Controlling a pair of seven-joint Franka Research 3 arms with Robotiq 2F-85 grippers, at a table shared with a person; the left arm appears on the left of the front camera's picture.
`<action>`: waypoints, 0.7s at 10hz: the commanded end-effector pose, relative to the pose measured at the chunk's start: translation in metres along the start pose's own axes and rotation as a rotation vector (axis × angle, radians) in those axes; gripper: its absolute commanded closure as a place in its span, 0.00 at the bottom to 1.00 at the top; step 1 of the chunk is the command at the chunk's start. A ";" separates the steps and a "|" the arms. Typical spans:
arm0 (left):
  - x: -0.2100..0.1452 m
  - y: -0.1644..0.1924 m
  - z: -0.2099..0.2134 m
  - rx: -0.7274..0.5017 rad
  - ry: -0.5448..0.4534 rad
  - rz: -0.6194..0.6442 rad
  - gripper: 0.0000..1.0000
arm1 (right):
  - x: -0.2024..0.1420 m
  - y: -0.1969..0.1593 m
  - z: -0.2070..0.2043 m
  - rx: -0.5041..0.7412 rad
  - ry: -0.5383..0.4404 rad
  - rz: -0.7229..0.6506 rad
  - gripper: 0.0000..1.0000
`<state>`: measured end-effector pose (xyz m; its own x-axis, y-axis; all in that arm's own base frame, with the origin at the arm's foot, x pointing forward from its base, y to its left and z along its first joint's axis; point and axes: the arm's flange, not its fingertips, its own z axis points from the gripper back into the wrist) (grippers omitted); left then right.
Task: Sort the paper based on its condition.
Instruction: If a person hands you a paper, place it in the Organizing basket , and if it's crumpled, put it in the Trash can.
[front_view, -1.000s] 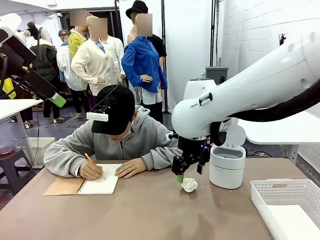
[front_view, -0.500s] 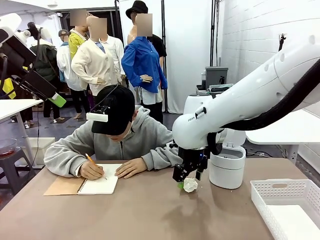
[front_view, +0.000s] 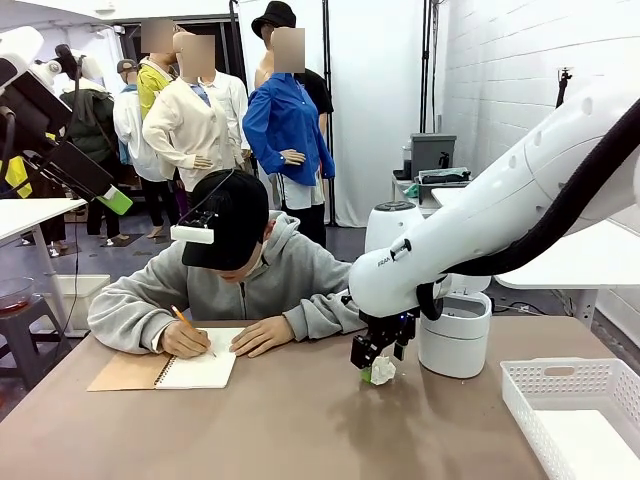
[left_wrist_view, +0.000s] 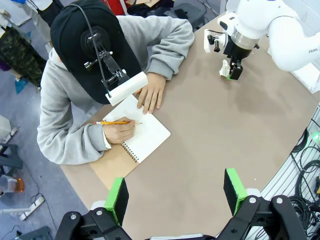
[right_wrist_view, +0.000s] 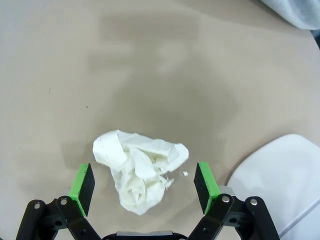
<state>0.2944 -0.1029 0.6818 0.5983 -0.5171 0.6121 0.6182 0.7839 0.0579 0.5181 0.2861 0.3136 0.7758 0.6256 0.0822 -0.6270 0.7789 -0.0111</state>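
Crumpled paper (right_wrist_view: 140, 170), one white wad, lies on the bare table (front_view: 250, 430) just beside the white lidded bin (front_view: 455, 335), near the far edge. Change over the last second: the right end effector (right_wrist_view: 143, 181) has dropped from a hover above the wad to table level, so the wad now sits between its two green pads. Wad itself has not shifted. Jaws stand at full spread, one pad on either side, with a clear gap on each side in the right wrist view; no contact yet, nothing held. Judgement: approach done, grasp not begun; a close from here should take the wad about its middle, though a loose lobe sticks out to one side and may slip the pinch. As a ruined sheet it likely belongs in the bin, which is right next to it. White basket (front_view: 575, 400) stands at the table's right corner, well apart. Left end effector (left_wrist_view: 176, 195) hangs high over the table, jaws wide, empty. Person at the far side writes in a spiral notebook (front_view: 200, 370) with a pencil (left_wrist_view: 117, 122), hands clear of the wad.
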 end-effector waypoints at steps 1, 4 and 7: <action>0.000 0.000 0.000 0.001 0.000 0.000 0.00 | 0.012 0.003 -0.007 -0.007 -0.014 -0.018 0.00; 0.000 0.000 0.000 0.001 0.000 0.000 0.00 | 0.015 0.005 -0.008 -0.007 0.010 -0.016 0.00; 0.000 0.000 0.000 0.001 0.000 0.000 0.00 | 0.008 0.002 -0.006 0.009 -0.005 0.003 0.00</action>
<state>0.2944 -0.1029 0.6818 0.5983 -0.5171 0.6120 0.6182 0.7839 0.0579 0.5236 0.2935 0.3078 0.7734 0.6281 0.0852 -0.6303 0.7763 -0.0017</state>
